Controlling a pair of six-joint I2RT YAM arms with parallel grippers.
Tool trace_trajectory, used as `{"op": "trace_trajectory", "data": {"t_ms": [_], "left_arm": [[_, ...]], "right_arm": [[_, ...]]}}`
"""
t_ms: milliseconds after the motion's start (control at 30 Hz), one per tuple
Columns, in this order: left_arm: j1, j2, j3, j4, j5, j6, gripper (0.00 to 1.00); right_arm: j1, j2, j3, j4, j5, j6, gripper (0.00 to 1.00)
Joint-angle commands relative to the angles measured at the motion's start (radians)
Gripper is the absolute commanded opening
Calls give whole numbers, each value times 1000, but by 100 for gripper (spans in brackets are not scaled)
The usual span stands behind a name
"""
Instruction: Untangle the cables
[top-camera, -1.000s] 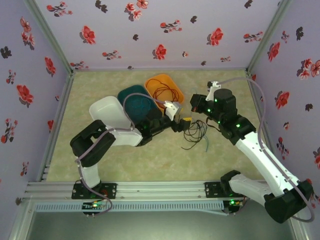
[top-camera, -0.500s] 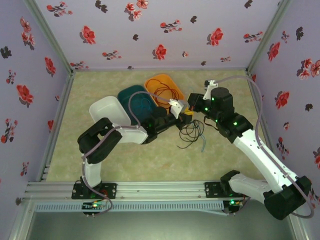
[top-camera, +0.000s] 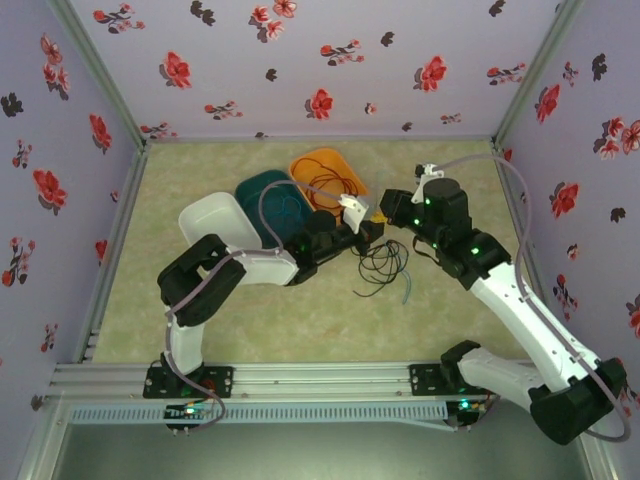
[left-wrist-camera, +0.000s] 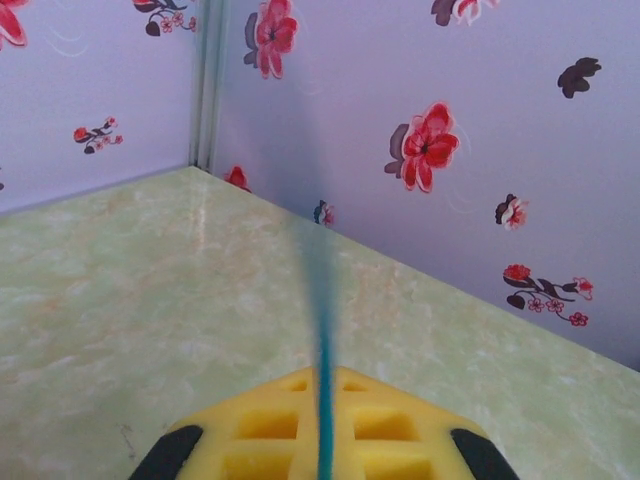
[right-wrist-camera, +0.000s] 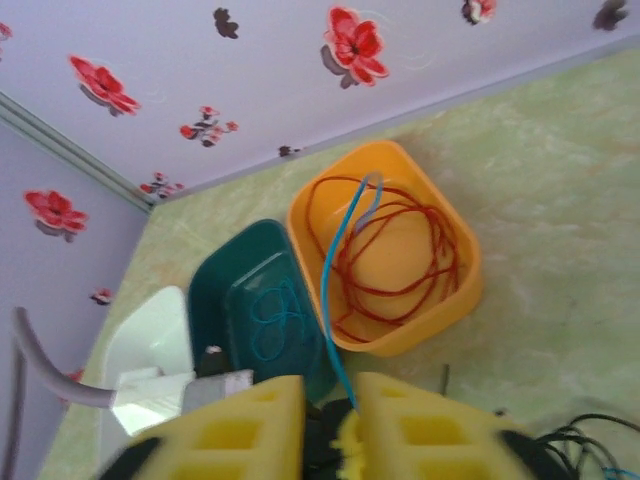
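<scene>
In the left wrist view my left gripper (left-wrist-camera: 322, 378) is shut, its yellow pads pinching a thin blue cable (left-wrist-camera: 322, 320) that runs straight up out of them. From above, the left gripper (top-camera: 367, 228) meets my right gripper (top-camera: 384, 214) just over a loose tangle of black cables (top-camera: 385, 263). The right gripper (right-wrist-camera: 330, 395) stands open with a narrow gap. The same blue cable (right-wrist-camera: 331, 280) rises through that gap, along the right finger. A red-orange cable (right-wrist-camera: 400, 250) lies coiled in the orange bin (right-wrist-camera: 470, 270). Another blue cable (right-wrist-camera: 270, 315) lies in the teal bin (right-wrist-camera: 215, 290).
A white bin (top-camera: 215, 225) stands left of the teal bin (top-camera: 275, 205) and the orange bin (top-camera: 350, 165), in a row at the back left. A loose blue end (top-camera: 408, 290) trails from the black tangle. Flowered walls close three sides.
The left arm reached right to meet the right gripper and closed on the blue cable. The right gripper's jaws, shut before, have parted.
</scene>
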Motion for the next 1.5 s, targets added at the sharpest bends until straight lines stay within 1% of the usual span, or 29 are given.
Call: {"op": "trace_trajectory", "data": {"t_ms": [0,33,67,167,233,300,367,433,833,967,1233,1467], "left_arm": [[12,-50,-37,23,-11,-22,0],[12,-58,-46,23,-11,-22,0],[12,-63,-54,23,-10,-23,0],[12,-68,-65,23,-10,-28,0],[13,-68,-68,24,-11,-31,0],[13,-71,-73,29,-10,-34,0],[13,-77,-79,33,-11,-36,0],[13,-85,-87,32,-11,-33,0],[16,-110,-107,23,-11,-16,0],[18,-111,-107,21,-11,-17,0],[18,-125,-121,20,-11,-9,0],[18,-149,-133,10,-13,9,0]], "right_arm": [[-13,-47,26,-82,126,-23,38],[-19,-56,26,-99,155,-25,44],[-26,-63,27,-122,187,-25,48],[-46,-82,26,-185,274,-17,57],[-62,-82,22,-217,311,-12,64],[-80,-65,24,-253,323,-15,70],[-96,-23,36,-301,323,-27,74],[-105,27,44,-335,305,-45,75],[-130,403,75,-405,32,-146,77],[-131,481,79,-396,18,-155,78],[-152,561,71,-347,9,-160,79],[-169,650,55,-309,-46,-161,70]]}}
